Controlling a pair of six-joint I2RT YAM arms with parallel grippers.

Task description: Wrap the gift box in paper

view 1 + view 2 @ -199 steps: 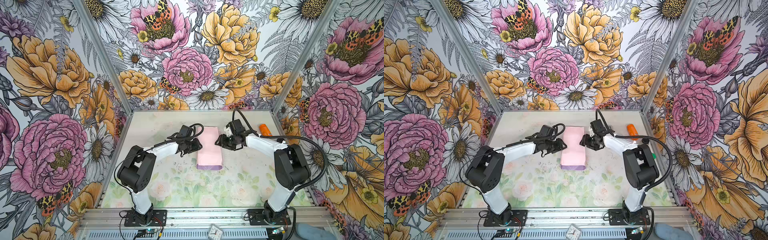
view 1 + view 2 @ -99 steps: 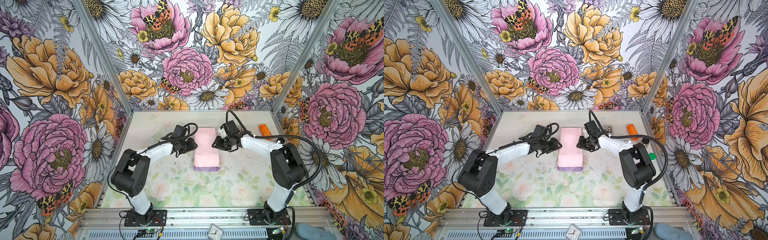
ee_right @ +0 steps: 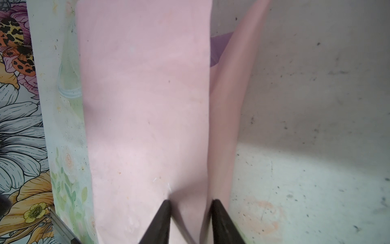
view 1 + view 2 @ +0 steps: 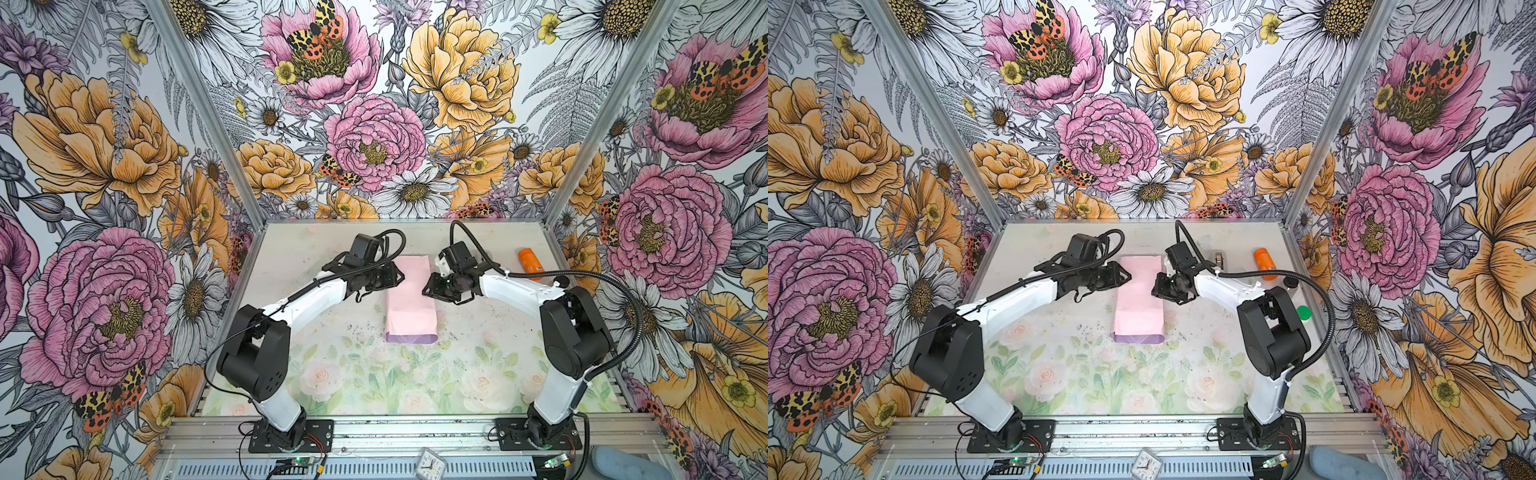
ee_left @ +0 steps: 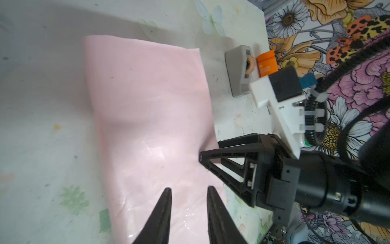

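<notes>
Likely thin, limp and crease-prone, the paper (image 4: 410, 299) at frame centre wants edge pinches; left gripper (image 5: 188, 188) sits narrowly parted over it, right gripper (image 3: 190, 201) straddles a fold, grip unclear.

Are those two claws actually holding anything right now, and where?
Cannot tell for sure. The left gripper is open over the paper; the right gripper straddles its folded side edge, grip unclear.
</notes>
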